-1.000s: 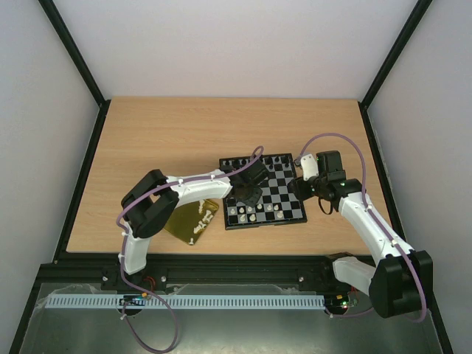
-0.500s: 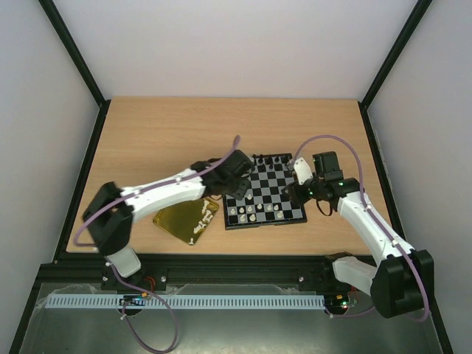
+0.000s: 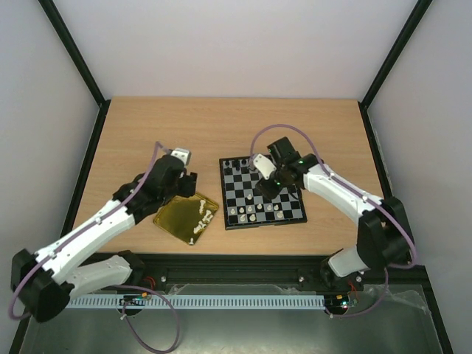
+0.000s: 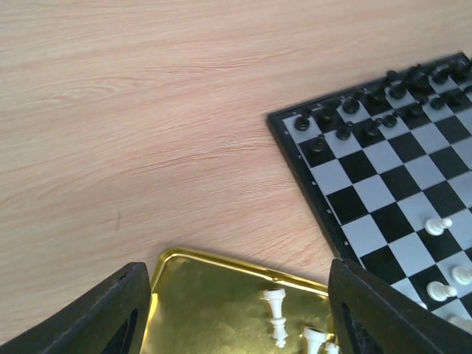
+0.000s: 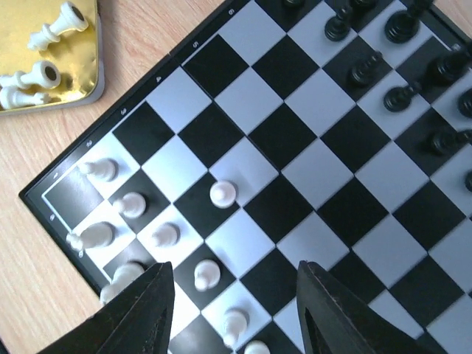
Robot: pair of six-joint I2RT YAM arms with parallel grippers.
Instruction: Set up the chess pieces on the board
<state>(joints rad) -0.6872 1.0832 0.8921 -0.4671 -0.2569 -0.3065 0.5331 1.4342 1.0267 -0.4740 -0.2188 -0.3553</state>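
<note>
Left gripper (image 4: 240,310): released, nothing between the jaws, hovering over the gold tray (image 4: 214,295). White chess pieces (image 4: 274,304) lie just below it, slightly to its right. Right gripper (image 5: 236,310): also released and empty, above the board (image 5: 276,136), with placed white men beneath its left finger. Step, as judged: fetch a tray piece. Next: descend, centre on one lying piece, close gently.

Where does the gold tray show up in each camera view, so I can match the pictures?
Top external: the gold tray lies left of centre, just left of the board.
Left wrist: the gold tray sits at the bottom edge, in the middle.
Right wrist: the gold tray fills the top left corner.
Shared landmark: the board's black rim on the side facing the tray, seen in all three views.
</note>
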